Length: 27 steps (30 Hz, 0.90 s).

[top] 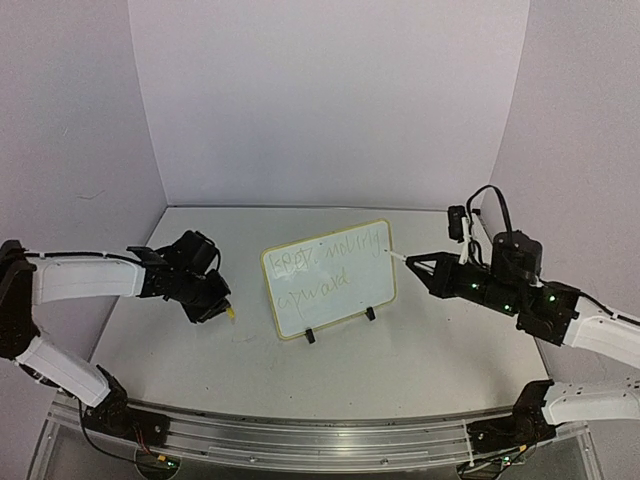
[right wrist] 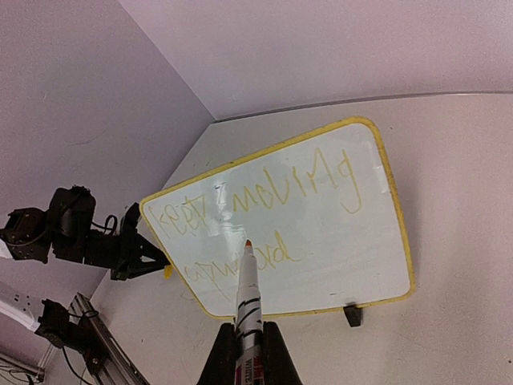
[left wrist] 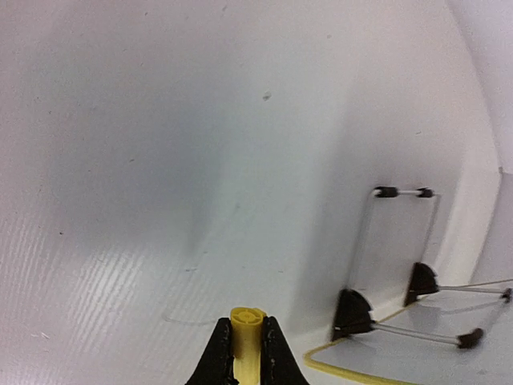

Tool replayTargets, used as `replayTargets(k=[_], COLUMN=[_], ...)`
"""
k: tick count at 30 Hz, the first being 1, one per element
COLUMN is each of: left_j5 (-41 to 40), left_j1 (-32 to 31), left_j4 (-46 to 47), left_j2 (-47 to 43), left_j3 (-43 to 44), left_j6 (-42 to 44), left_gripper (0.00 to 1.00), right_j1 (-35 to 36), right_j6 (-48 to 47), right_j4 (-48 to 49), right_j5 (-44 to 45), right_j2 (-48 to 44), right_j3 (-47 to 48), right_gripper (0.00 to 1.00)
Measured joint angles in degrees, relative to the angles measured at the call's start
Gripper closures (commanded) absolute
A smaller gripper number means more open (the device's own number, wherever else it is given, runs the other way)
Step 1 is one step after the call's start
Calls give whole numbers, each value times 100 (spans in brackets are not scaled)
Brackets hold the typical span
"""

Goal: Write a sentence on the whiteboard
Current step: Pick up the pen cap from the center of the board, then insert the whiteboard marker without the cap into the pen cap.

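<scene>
Top external: we see the whiteboard (top: pixel 350 300) upright mid-bench (top: pixel 430 340), sentence (top: pixel 335 255) on it, open bench either side. Our left claw (top: pixel 226 308), angled down left of it, pinches a yellow cap (left wrist: pixel 247 337); right claw (top: pixel 411 261) holds a marker (right wrist: pixel 247 293) level near its right edge.

The left arm (top: pixel 85 277) is reaching in from the left side, and the left claw (top: pixel 222 303) is tipping down, pinching a small yellow cap (left wrist: pixel 247 321). The right arm (top: pixel 600 335) is stretching in from the right side, and the right claw (top: pixel 425 264) is squeezing a marker (right wrist: pixel 249 281).
</scene>
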Motion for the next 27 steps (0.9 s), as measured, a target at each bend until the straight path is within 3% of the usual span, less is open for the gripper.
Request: replayTargets(k=[6,13,19,27], left_j5=[-167,-94,297,588], left_j1=[0,0,0,0], left_j4=[489,1112,1586,1848], left_j2=[-1330,-1864,-1872,-1876], left_j3=[-121,-158,-205,-313], left_j6=[-728,-1468,-1862,-2106], left_gripper=[100,100,100,100], right_j1=[1354,2503,2932,3031], right_j6=[-180,-630,-916,-1012], right_j4=[649,1596,2434,2610], right_j5=[950,2030,2386,2504], right_j2=[782,2222,3463,4376], right_j3=[198,1032,1883,2443], right_gripper=[100,100,100,100])
